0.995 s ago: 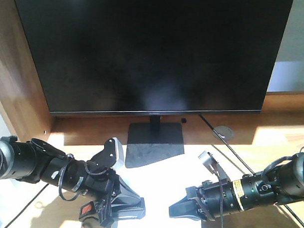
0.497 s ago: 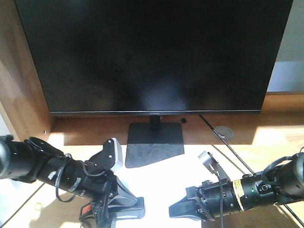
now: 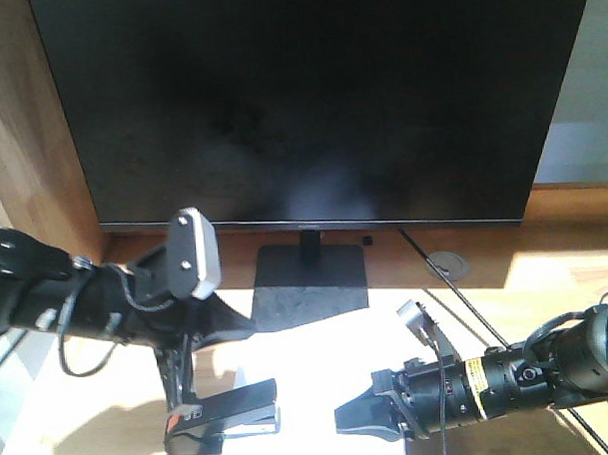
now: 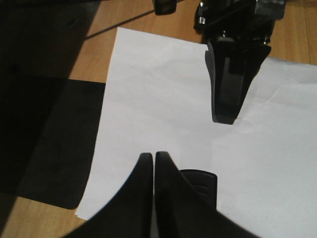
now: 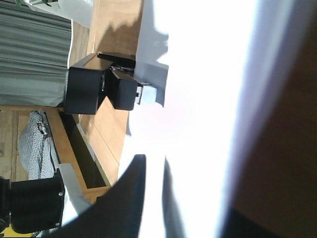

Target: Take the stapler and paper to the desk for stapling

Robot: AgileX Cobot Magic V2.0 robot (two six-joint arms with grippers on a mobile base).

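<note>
My left arm reaches in from the left, raised above the worktop (image 3: 575,278), wrist camera up, left claw (image 4: 153,161) pointing right and slanting down with its 2 fingers pressed together, clenched on nothing. The stapler (image 3: 223,418) sits just below it, apart from the claw, lying flat on the paper (image 4: 163,99): black, long and low, orange-red patch at its left end, metal showing at the right tip. In the left wrist view only its black rounded end (image 4: 200,186) peeks out beside my fingers. My right arm lies low and nearly horizontal from the right, right claw (image 3: 366,417) resting on the paper's right part; dark matte wedge fingers, cannot tell if parted or closed. Paper is plain white, smooth, slight crease near the right claw, flat on the light grainy wood worktop in front of the monitor stand (image 3: 308,287). Black glossy monitor (image 3: 310,102) behind, round cable hole (image 3: 449,264) on the right.
</note>
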